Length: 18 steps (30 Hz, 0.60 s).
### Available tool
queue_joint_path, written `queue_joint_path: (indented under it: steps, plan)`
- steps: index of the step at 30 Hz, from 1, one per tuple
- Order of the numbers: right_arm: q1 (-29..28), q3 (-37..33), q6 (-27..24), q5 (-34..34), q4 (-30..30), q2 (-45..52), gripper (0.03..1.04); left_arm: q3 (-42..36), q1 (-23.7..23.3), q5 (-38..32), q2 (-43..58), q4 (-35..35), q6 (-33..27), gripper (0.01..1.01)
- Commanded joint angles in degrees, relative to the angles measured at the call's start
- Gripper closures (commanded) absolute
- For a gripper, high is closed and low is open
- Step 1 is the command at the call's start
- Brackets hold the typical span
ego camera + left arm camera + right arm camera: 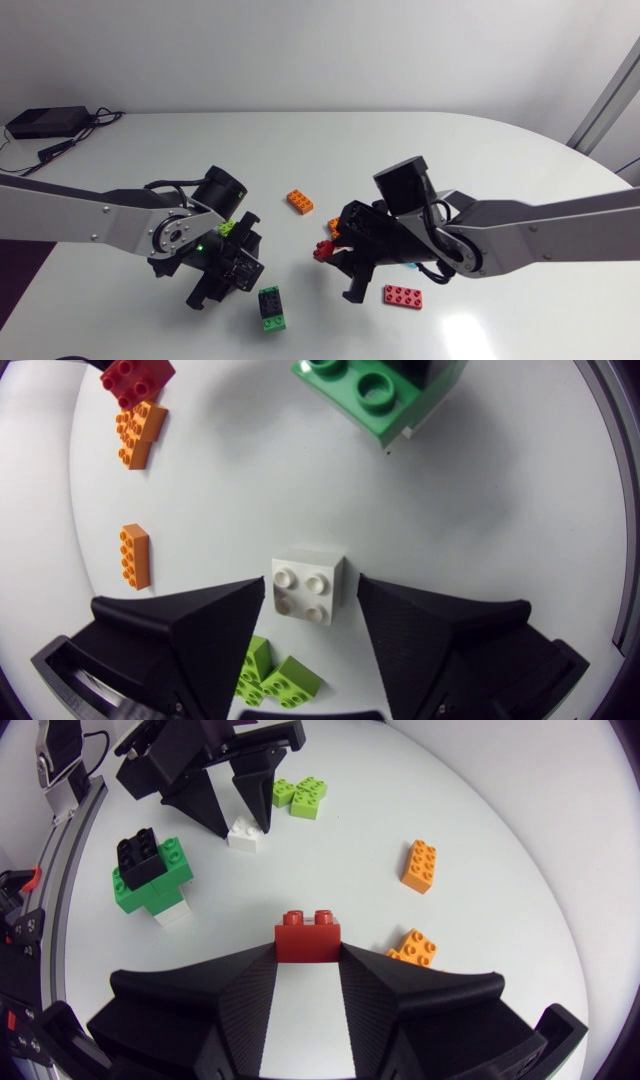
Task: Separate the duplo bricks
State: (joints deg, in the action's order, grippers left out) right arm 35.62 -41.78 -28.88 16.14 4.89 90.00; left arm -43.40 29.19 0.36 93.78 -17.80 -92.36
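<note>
Left gripper (310,592): fingers apart, white brick (308,585) sitting between them on the table (480,160), thin gap showing on both sides, so not clamped. Right gripper (307,958): fingers closed onto the two sides of a red brick (307,932), studs up. Landmark is the green-and-black stack (270,307), a black brick on a green one with a white piece at one end. The left gripper and white brick are just beside the stack, on the left-arm side. The right gripper and red brick are near the stack on the right-arm side, not touching it. Two lime bricks (300,795), joined, lie behind the left gripper's fingers, further from the stack than the white brick. Two orange bricks (412,948), joined, lie just beside the right gripper's finger, on the side away from the stack. A third orange brick (300,201) lies alone, well apart from the stack, past both grippers toward the table's far side. A flat red brick (402,296) lies well apart from the stack, by the right arm, past the right gripper.
</note>
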Motion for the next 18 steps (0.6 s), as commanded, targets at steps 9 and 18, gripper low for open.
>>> queue_joint_path:
  steps: [9,18]
  plan:
    - [0.77,-3.13,2.78,0.56,1.88,4.66,0.84,-2.13,-0.89,-0.01,-2.46,-2.41,-0.02,0.123]
    - [3.23,-7.26,3.04,0.29,1.88,10.20,0.84,-1.25,-0.98,5.26,-11.78,-8.04,3.50,0.082]
